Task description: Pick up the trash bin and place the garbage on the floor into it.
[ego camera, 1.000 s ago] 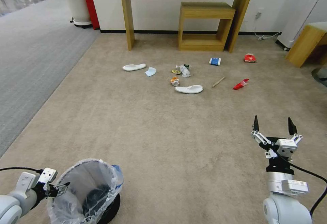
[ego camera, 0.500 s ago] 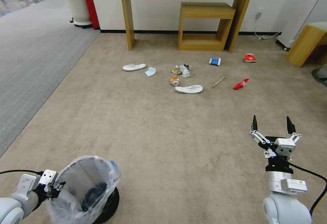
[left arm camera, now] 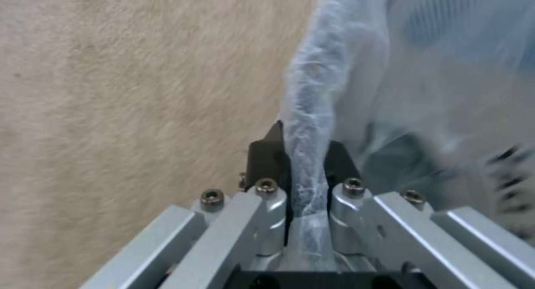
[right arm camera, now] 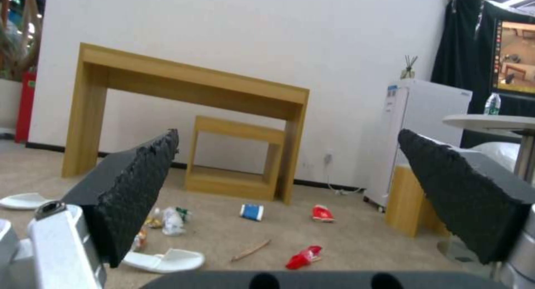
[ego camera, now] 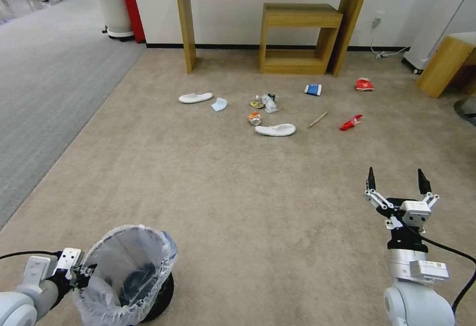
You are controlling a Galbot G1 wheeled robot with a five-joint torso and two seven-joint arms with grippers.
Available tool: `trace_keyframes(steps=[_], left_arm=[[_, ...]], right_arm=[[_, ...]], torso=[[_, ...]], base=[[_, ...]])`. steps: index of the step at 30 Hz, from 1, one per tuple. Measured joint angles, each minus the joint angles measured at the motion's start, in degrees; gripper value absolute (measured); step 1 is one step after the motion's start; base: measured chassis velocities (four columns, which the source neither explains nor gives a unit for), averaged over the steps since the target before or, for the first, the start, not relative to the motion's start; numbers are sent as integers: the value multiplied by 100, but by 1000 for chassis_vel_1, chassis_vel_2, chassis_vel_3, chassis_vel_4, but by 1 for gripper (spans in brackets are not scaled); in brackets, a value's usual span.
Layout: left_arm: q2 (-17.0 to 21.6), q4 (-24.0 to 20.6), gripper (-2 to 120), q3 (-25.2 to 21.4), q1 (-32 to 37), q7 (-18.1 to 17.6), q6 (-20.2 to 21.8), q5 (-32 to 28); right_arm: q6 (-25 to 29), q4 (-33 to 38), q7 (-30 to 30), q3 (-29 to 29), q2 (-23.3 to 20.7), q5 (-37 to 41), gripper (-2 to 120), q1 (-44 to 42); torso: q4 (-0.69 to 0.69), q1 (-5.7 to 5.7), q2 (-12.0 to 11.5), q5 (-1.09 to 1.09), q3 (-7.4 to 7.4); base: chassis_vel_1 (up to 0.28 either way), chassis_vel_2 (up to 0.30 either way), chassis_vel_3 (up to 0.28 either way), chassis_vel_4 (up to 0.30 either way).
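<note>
Now: left end effector clenched on crinkly translucent liner at rim of small round black trash bin, low at robot's left over beige short-pile carpet floor. Right end effector released, idle at right. Garbage well ahead: flat white slipper, crushed can, thin wooden stick. Advisable: keep bin level; thin film likely slippery.

Trash bin near-left; garbage ahead, mid-floor.
</note>
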Motion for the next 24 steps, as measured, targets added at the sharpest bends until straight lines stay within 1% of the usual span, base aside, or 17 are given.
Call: trace_keyframes(steps=[2, 3, 6, 7, 9, 10, 13, 14, 17, 18, 20, 21, 22, 24], left_arm=[[-247, -122, 3, -70, -183, -259, 0, -413], [-247, -122, 3, -70, -183, -259, 0, -413], [-682, -286, 3, -117, -453, -643, 0, -988], [-682, -286, 3, -117, -453, -643, 0, -988], [-933, -379, 3, -137, -586, -884, -2, -1311], [-933, -379, 3, -137, -586, -884, -2, -1311], [-1222, -508, 3, -190, -747, -1293, -3, -1767], [-1222, -508, 3, -190, -747, -1293, -3, -1767], [-1451, -674, 3, -278, -906, -1660, -8, -2323], [-1451, -674, 3, -278, -906, -1660, -8, -2323], [-1636, -801, 3, -396, -1014, -1953, -8, -2806], [-1699, -841, 3, -436, -1046, -2017, -8, -2930], [-1699, -841, 3, -436, -1046, -2017, -8, -2930], [-1903, -1010, 3, -578, -1124, -2158, -11, -3307]], right_arm=[[0, 0, 0, -3, -11, 4, 100, 8], [0, 0, 0, -3, -11, 4, 100, 8], [1, -1, 0, -15, -14, 5, 100, 19], [1, -1, 0, -15, -14, 5, 100, 19], [1, -3, 0, -23, -12, 5, 100, 21], [1, -3, 0, -23, -12, 5, 100, 21], [2, -13, 0, -27, -21, 5, 100, 21], [2, -13, 0, -27, -21, 5, 100, 21], [12, -36, 0, -26, -32, 5, 100, 14], [12, -36, 0, -26, -32, 5, 100, 14], [17, -50, 0, -33, -32, 5, 100, 14], [19, -54, 0, -37, -32, 5, 100, 16], [19, -54, 0, -37, -32, 5, 100, 16], [21, -69, 0, -48, -35, 6, 100, 31]], torso=[[0, 0, 0, 4, 0], [0, 0, 0, 4, 0], [1, 0, 0, 3, 0], [1, 0, 0, 3, 0], [-1, 0, 0, 5, 0], [-1, 0, 0, 5, 0], [1, 0, 0, 5, 0], [1, 0, 0, 5, 0], [-1, 0, 0, 5, 0], [-1, 0, 0, 5, 0], [0, 0, 0, 5, 0], [0, 0, 0, 5, 0], [0, 0, 0, 5, 0], [0, 0, 0, 5, 0]], base=[[0, 0, 0, 0], [0, 0, 0, 0], [0, 0, 0, 0], [0, 0, 0, 0], [0, 0, 0, 0], [0, 0, 0, 0], [0, 0, 0, 0], [0, 0, 0, 0], [0, 0, 0, 0], [0, 0, 0, 0], [0, 0, 0, 0], [0, 0, 0, 0], [0, 0, 0, 0], [0, 0, 0, 0]])
